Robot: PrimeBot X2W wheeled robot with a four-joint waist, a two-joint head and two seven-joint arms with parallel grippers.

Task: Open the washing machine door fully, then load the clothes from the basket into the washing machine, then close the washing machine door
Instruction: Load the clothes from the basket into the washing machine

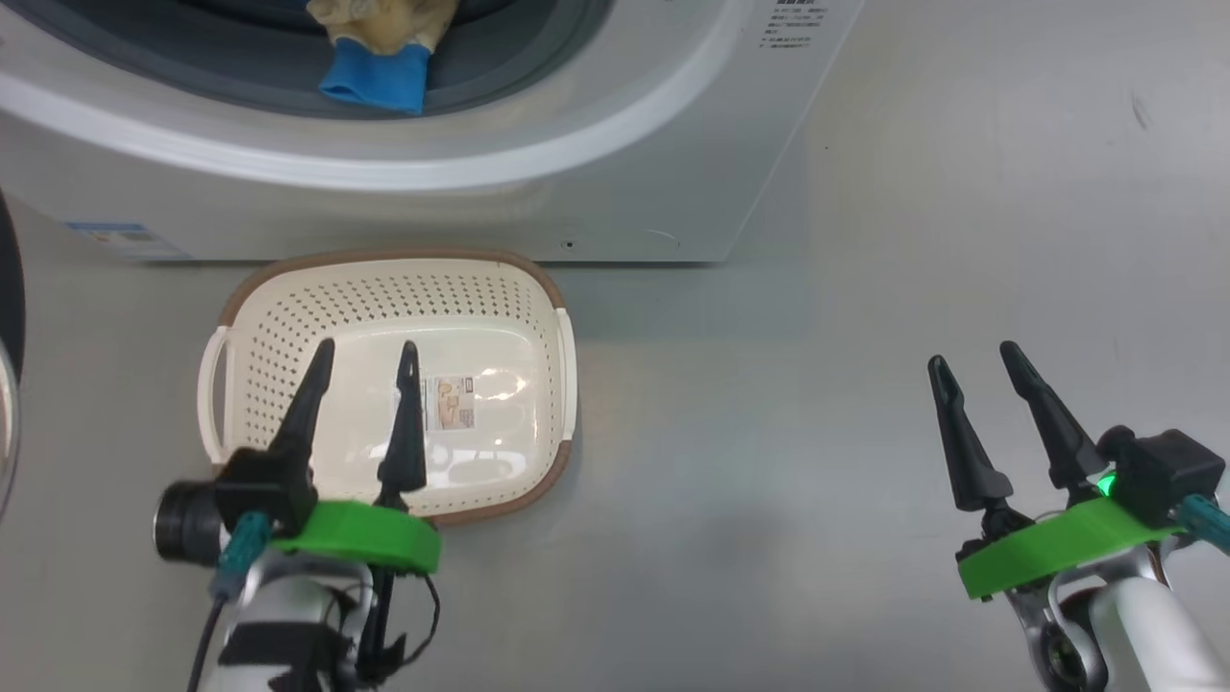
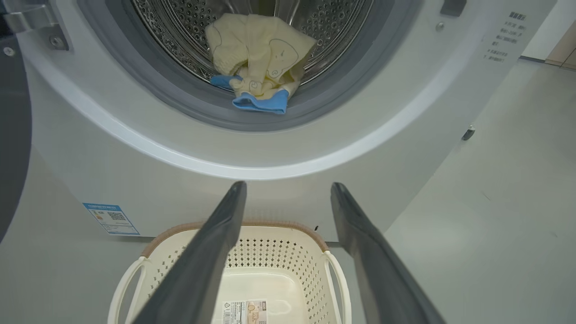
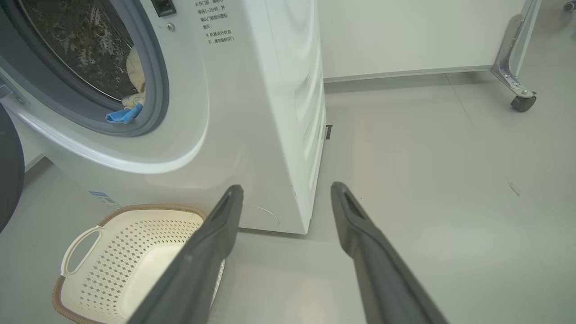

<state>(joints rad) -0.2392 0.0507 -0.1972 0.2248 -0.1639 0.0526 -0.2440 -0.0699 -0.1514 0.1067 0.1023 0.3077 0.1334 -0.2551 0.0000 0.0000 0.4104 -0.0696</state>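
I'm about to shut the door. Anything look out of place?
Yes: the clothes aren't fully in the drum; a blue cuff drapes over the grey gasket, where the closing door might pinch it.

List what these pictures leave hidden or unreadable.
Door: cut by left wrist view's left edge; opening angle unclear.
Clothes: cut by head view's top edge.
Basket floor: partly behind left end effector, left wrist view.
Washer print: too small, right wrist view.

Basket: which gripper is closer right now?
Left. The left gripper hangs open over the basket; the right gripper, also open, is over the floor, well off to its right.
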